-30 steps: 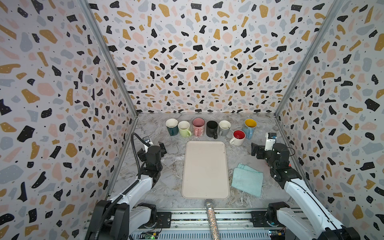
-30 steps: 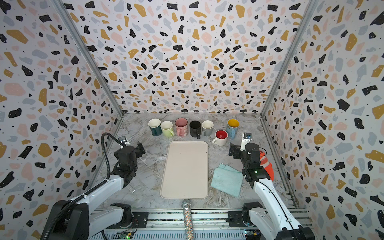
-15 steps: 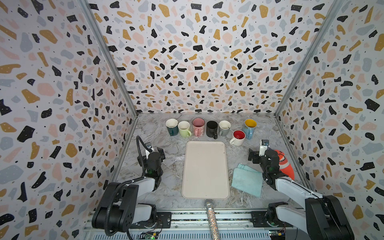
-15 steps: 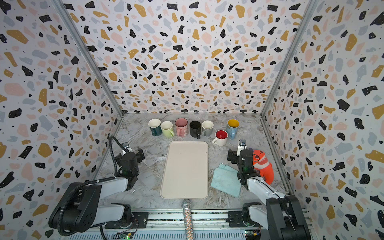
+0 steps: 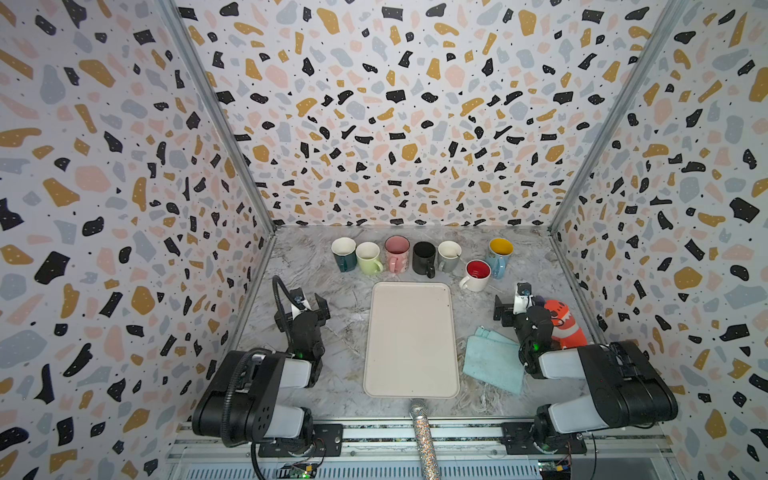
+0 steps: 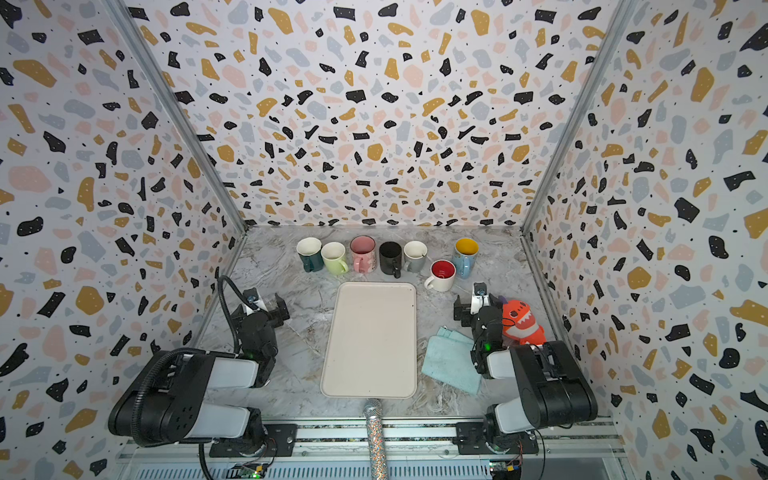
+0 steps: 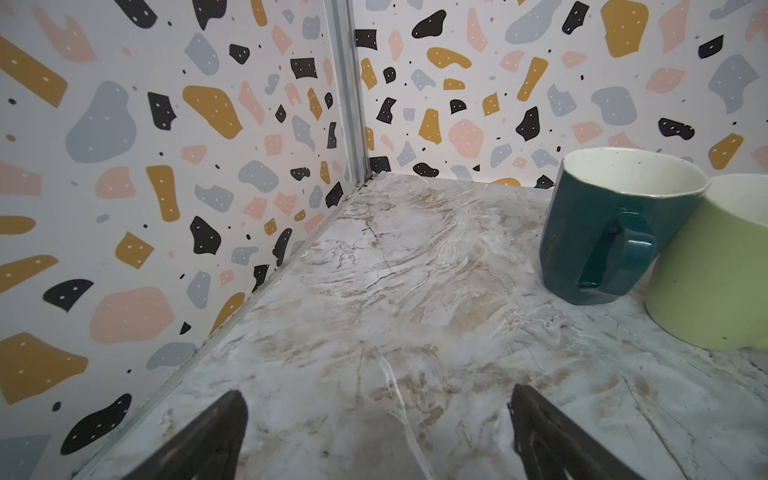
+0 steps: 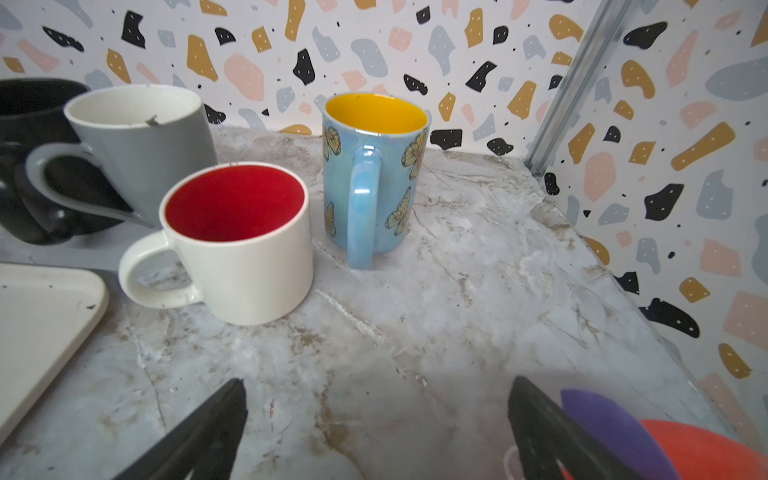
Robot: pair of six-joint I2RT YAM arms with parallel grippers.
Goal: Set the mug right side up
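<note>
My left gripper (image 5: 308, 302) and right gripper (image 5: 512, 300) sit low over the marble worktop (image 5: 345, 286), jaws spread wide and empty, while the white mug with a red inside (image 5: 477, 275) stands upright toward the back edge, just beyond the cream tray's (image 5: 411, 340) far right corner.

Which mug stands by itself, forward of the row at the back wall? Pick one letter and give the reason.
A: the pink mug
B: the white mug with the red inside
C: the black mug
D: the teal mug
B: the white mug with the red inside sits alone off the far right corner of the tray, forward of the row.
</note>
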